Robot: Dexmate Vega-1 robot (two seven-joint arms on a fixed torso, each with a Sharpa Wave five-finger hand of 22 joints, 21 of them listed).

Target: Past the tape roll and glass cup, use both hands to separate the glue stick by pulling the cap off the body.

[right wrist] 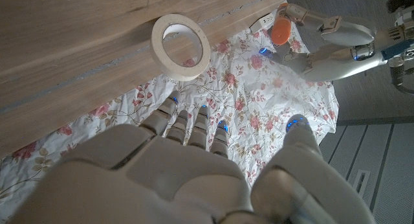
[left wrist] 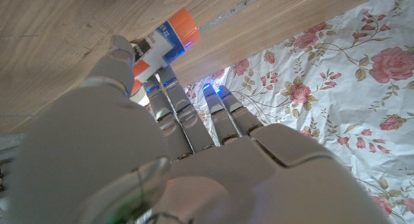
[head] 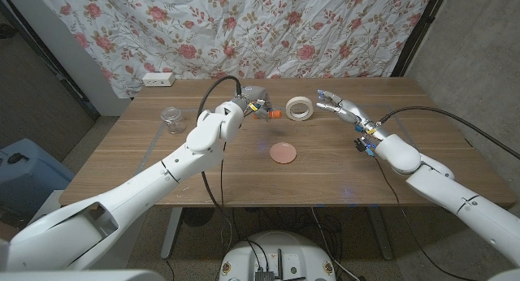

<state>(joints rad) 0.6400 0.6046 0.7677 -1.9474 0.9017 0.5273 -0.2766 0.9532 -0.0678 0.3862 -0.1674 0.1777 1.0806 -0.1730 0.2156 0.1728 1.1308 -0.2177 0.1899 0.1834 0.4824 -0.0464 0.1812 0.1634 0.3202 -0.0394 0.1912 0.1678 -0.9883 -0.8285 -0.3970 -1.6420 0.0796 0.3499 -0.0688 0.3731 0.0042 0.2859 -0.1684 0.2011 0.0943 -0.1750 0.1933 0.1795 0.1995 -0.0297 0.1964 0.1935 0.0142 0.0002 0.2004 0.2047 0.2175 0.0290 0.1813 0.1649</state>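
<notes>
Toward the far edge of the surface, near its middle, the left hand (head: 253, 102) has the glue stick (head: 269, 114) pinched between thumb and fingers (left wrist: 169, 81), lifted a little above the wood. The stick's long axis runs roughly along the far edge, and its orange cap (left wrist: 185, 24) juts out of the grip toward the right hand (head: 341, 110), so the free end faces the hand that, as I judge it, must take it. Between the two hands stands the tape roll (head: 299, 109), upright on the surface, just beside the cap; the right hand has to reach over or past it. That hand hovers on the roll's other side, fingers loosely spread toward the stick and holding nothing. The glass cup (head: 172, 118) stands well apart, toward the far left corner. A small pink disc (head: 283, 152) lies nearer the middle.
</notes>
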